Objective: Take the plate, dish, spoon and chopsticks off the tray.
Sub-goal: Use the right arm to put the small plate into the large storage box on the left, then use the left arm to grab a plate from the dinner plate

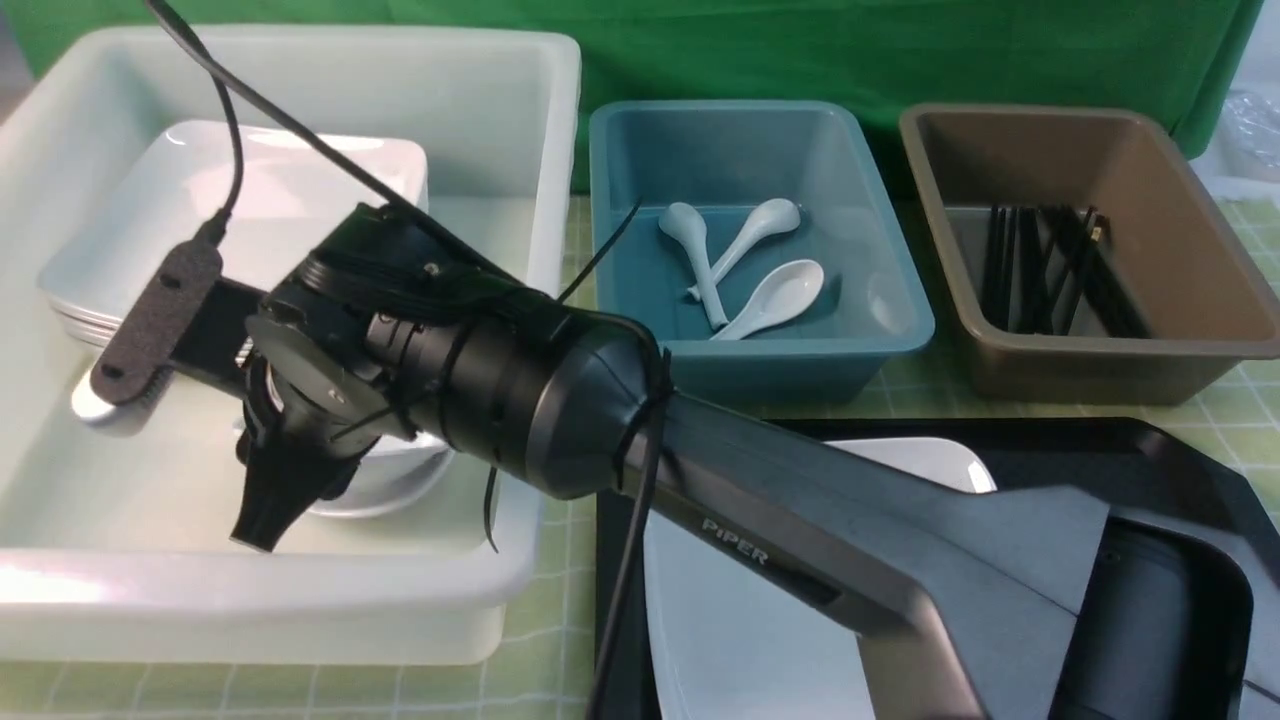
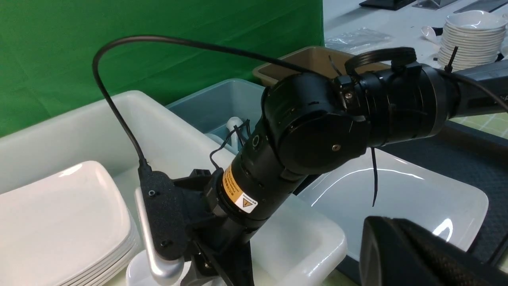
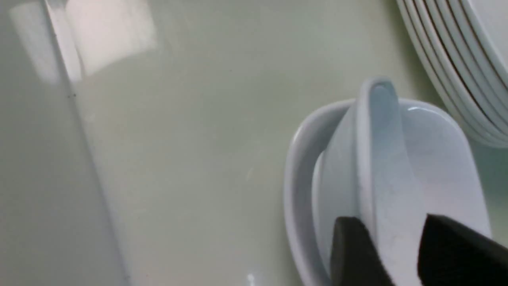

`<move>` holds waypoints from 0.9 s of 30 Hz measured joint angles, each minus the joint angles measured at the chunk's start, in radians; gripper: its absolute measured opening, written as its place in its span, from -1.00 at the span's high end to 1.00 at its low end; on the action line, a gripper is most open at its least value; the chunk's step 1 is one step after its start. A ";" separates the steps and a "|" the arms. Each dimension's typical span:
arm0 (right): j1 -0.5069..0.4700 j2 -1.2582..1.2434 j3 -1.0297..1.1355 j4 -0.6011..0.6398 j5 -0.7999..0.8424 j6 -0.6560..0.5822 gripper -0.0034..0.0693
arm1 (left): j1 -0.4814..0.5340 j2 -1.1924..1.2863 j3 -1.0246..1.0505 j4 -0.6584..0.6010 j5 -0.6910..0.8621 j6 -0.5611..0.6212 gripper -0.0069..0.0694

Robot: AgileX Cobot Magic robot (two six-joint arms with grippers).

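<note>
The large white plate (image 1: pixel 740 620) lies on the black tray (image 1: pixel 1180 470); both also show in the left wrist view, plate (image 2: pixel 397 198) and tray (image 2: pixel 456 159). My right arm reaches across into the white bin (image 1: pixel 560 150). Its gripper (image 1: pixel 262 530) is opening around the rim of a small white dish (image 3: pixel 377 139), on edge just over another small dish (image 3: pixel 301 178) on the bin floor. My left gripper (image 2: pixel 375 228) is shut and empty, above the plate. Three white spoons (image 1: pixel 760 280) lie in the teal bin. Black chopsticks (image 1: pixel 1040 260) lie in the brown bin.
A stack of large white plates (image 1: pixel 270 200) fills the far left of the white bin, close to the dish on edge. The teal bin (image 1: pixel 620 200) and brown bin (image 1: pixel 1180 200) stand behind the tray. A stack of small dishes (image 2: pixel 468 35) stands on a far table.
</note>
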 joint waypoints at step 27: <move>-0.002 -1.162 0.843 -0.095 0.343 0.427 0.55 | 0.000 0.517 0.000 -0.324 -0.051 0.379 0.81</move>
